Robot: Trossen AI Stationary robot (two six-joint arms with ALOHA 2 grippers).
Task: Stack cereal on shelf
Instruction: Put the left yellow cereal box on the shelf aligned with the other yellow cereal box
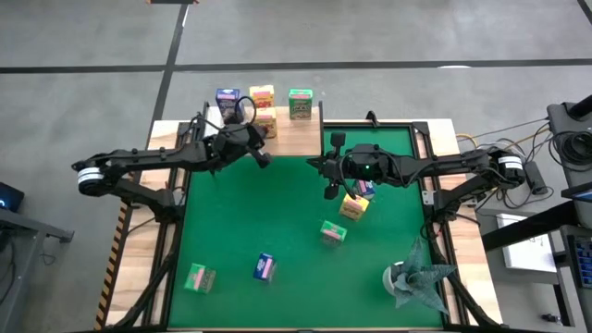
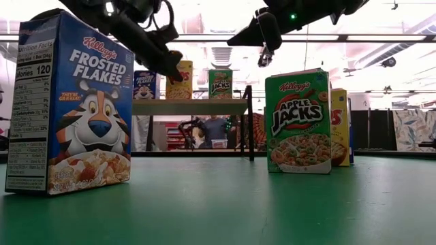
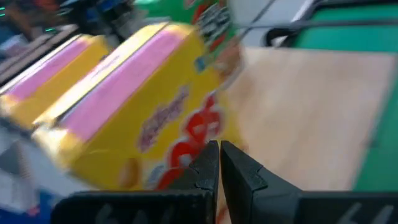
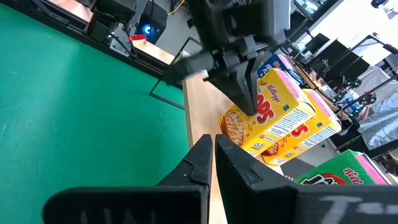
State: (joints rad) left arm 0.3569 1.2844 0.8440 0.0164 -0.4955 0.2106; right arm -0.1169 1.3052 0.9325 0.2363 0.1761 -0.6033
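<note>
**Boxes on the shelf, more waiting on the mat**

Mid-task, by the look of it — some cereal already up on the shelf (image 1: 294, 132), the rest scattered over the green mat (image 1: 277, 213). On the shelf: a blue box (image 1: 228, 100), a yellow box (image 1: 263, 96) with a second yellow box (image 1: 267, 123) just in front of it, and a green box (image 1: 300, 103). Down on the mat: a green box near the front left (image 1: 199, 277), a blue one beside it (image 1: 265, 267), another green one nearer the middle (image 1: 333, 232), a yellow one (image 1: 354, 206) under the right arm.

Left gripper (image 1: 263, 157) at the shelf's front edge, right beside the yellow boxes, fingers (image 3: 208, 165) pressed together with nothing between them. Right gripper (image 1: 329, 190) over the mat, close to the shelf's corner, likewise shut and empty.

Next move, as a judgement: opening one set of fingers, coming down on a box from the mat — the yellow one under the right arm the handiest — then lifting it clear of the shelf's edge.

Hard to tell from above whether the left fingers touch the nearer yellow box. Part-hidden under the right arm: something blue beside the yellow box, probably the ninth. Crumpled grey-green wad (image 1: 413, 279) at the mat's front right corner.
</note>
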